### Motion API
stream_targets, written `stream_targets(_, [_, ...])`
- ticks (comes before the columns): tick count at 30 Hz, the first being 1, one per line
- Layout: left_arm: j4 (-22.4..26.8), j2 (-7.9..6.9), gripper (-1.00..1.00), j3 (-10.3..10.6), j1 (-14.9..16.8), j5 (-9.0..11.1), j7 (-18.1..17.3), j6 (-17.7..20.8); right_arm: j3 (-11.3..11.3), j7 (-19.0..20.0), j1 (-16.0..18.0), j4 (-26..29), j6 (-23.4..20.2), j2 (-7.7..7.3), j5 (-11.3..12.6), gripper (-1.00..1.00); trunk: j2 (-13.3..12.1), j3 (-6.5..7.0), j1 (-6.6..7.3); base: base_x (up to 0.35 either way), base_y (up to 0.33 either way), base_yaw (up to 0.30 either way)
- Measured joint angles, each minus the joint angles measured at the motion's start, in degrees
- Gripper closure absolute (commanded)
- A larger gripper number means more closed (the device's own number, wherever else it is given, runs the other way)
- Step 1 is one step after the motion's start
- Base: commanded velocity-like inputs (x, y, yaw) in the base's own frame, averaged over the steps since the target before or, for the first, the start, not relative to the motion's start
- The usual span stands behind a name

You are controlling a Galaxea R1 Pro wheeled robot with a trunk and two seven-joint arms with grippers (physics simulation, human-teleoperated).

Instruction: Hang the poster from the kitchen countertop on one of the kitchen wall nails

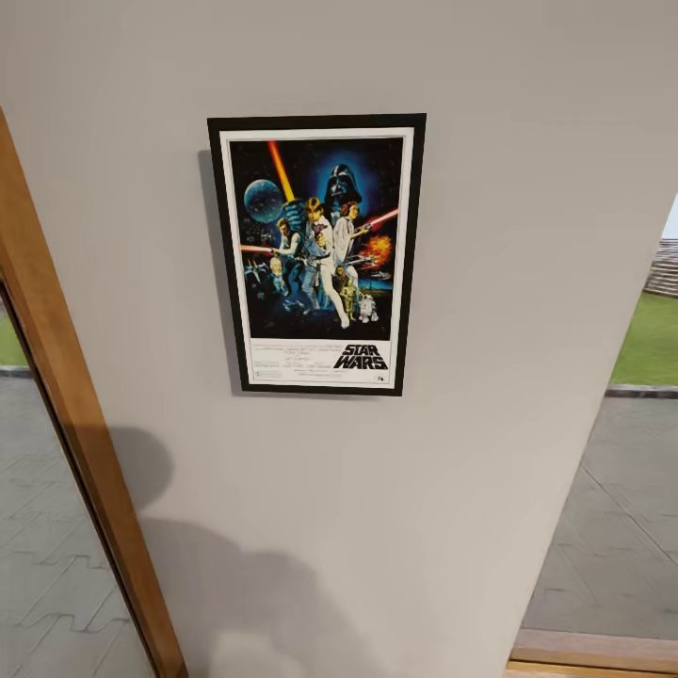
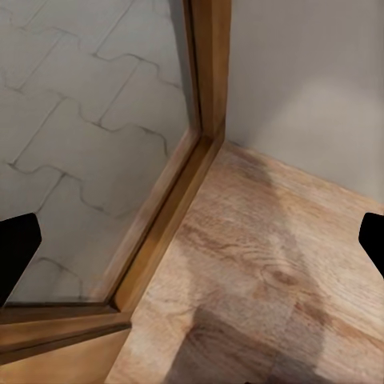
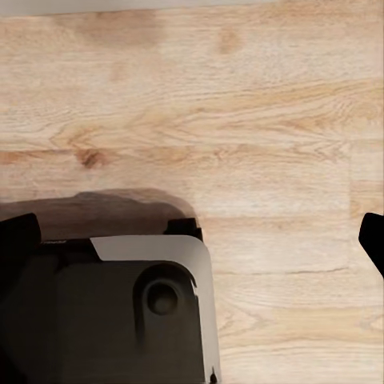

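Observation:
The poster [image 1: 317, 254] hangs flat against the pale grey wall [image 1: 490, 235], upright, with its black frame, white border and "STAR WARS" title at the bottom. It casts a thin shadow along its left side, and nothing touches it. Any nail behind it is hidden. The kitchen countertop is out of view. My left gripper [image 2: 195, 248] is open, its black fingertips [image 2: 16, 252] far apart over the wooden floor. Above the floor boards my right gripper [image 3: 195, 238] is open too, fingertips [image 3: 373, 236] at the frame's edges, nothing between them.
A wooden window frame [image 1: 75, 424] runs down the wall's left side, with grey paving behind the glass [image 2: 72, 120]. Right of the wall an opening shows paving and grass [image 1: 650, 348]. My dark base [image 3: 120, 312] stands on the wood floor [image 3: 264, 120].

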State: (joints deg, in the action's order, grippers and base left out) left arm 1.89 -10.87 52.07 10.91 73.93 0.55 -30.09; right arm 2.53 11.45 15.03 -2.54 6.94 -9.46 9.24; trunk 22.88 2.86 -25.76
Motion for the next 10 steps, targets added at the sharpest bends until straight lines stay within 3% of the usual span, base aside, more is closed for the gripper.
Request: stream_targets(10, [-0.2, 0.00, -1.00, 0.0, 0.0, 0.0, 0.0, 0.0, -0.1, 0.0, 0.0, 0.0, 0.0, 0.22, 0.0, -1.00, 0.0, 0.00, 0.00, 0.000, 0.000, 0.000])
